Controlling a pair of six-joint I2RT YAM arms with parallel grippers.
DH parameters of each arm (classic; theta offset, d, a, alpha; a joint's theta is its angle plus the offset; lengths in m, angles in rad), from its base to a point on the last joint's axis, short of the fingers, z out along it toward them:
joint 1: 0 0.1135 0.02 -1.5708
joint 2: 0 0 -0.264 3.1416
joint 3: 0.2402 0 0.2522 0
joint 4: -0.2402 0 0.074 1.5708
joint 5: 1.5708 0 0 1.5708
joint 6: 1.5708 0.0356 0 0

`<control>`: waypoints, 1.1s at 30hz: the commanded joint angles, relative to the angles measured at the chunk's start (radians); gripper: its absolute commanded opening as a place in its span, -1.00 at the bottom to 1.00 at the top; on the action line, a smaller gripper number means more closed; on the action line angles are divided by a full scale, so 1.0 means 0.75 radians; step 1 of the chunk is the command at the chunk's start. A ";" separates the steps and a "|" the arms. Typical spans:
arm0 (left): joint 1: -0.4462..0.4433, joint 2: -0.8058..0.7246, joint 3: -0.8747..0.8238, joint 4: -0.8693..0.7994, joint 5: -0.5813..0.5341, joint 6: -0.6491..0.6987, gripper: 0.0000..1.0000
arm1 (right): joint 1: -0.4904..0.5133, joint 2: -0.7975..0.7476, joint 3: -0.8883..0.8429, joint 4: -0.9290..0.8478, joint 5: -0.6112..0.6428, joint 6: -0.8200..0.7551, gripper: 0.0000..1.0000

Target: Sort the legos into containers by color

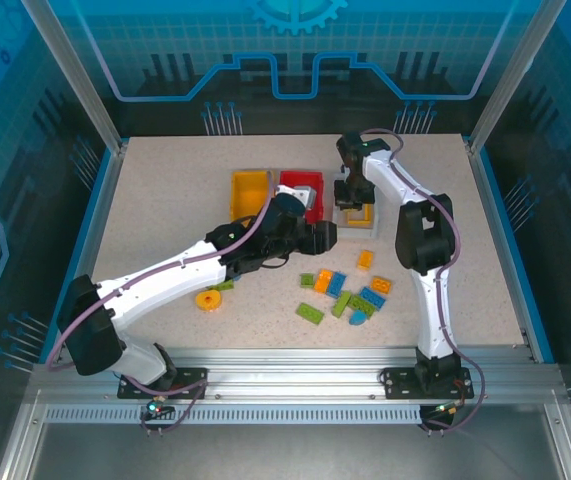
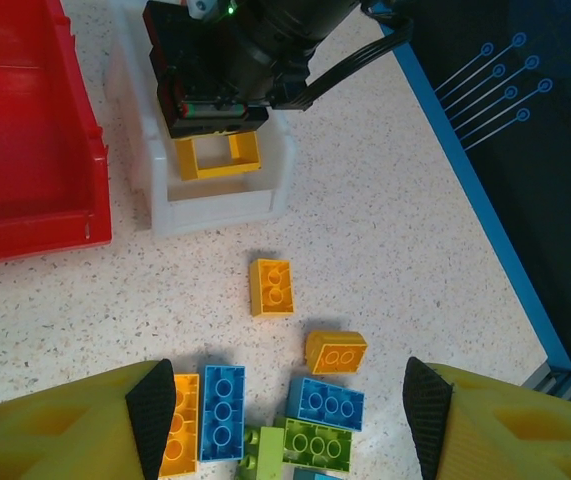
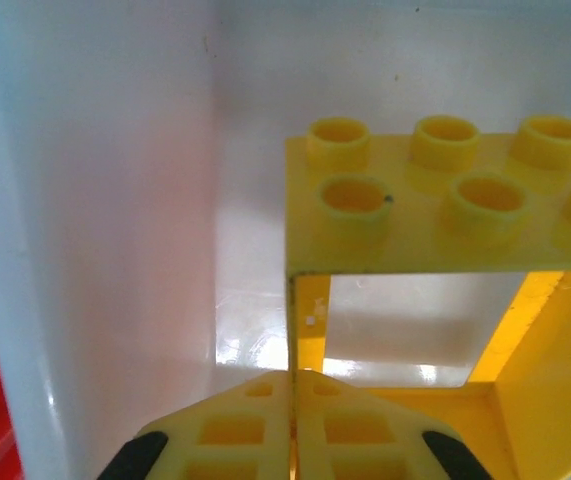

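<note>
The step in hand was judged to be the release of a yellow frame-shaped brick (image 3: 445, 200) into the white bin (image 2: 215, 212). This was the rightmost of three bins set in a row toward the far side of the table (image 1: 165, 220). The right gripper (image 3: 293, 425) was positioned inside that bin, its fingers pressed together at the frame's left upright. Whether a thin wall was pinched between them could not be told. For a clean release, the fingers would best be parted fully before any lift. The lift should be kept straight up, since the bin wall was close on the left and the brick could be dragged or tipped.

The left gripper (image 2: 290, 405) was held about half open over the loose bricks (image 1: 347, 295), nearer and right of centre, with nothing between its fingers. A brick lying apart, such as the orange one (image 2: 271, 287), was judged the easier pick.

Only the yellow frame was seen in the white bin. The visible part of the red bin (image 2: 25, 130) was bare. The contents of the yellow bin (image 1: 248, 190), at the left, could not be made out.
</note>
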 commanded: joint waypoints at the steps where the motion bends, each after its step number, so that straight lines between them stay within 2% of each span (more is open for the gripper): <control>1: 0.007 -0.062 -0.037 0.015 0.007 -0.015 0.33 | -0.001 -0.030 0.033 -0.032 0.034 0.021 -0.66; 7: 0.008 -0.106 -0.069 -0.012 -0.016 -0.018 0.33 | 0.012 -0.115 0.039 -0.039 0.068 0.039 -0.41; 13: 0.020 -0.163 -0.091 -0.128 -0.076 -0.038 0.32 | 0.043 -0.273 0.045 -0.017 0.094 0.045 -0.38; 18: 0.087 -0.236 -0.139 -0.310 -0.119 -0.119 0.32 | 0.096 -0.482 -0.031 0.044 0.180 0.056 -0.34; 20: 0.134 -0.263 -0.176 -0.375 -0.120 -0.157 0.31 | 0.138 -0.625 -0.174 0.156 0.188 0.052 -0.31; 23: 0.245 -0.285 -0.259 -0.461 -0.090 -0.248 0.32 | 0.269 -0.911 -0.528 0.468 0.152 -0.003 -0.16; 27: 0.401 -0.281 -0.365 -0.492 -0.034 -0.360 0.32 | 0.484 -1.291 -1.109 1.048 -0.180 -0.064 0.19; 29: 0.459 -0.266 -0.393 -0.487 -0.027 -0.402 0.32 | 0.589 -1.423 -1.342 1.312 -0.249 -0.022 0.40; 31: 0.505 -0.235 -0.409 -0.467 -0.016 -0.431 0.31 | 0.709 -1.498 -1.481 1.431 -0.257 0.021 0.51; 33: 0.542 -0.189 -0.415 -0.449 -0.006 -0.464 0.31 | 0.810 -1.522 -1.541 1.444 -0.212 0.044 0.55</control>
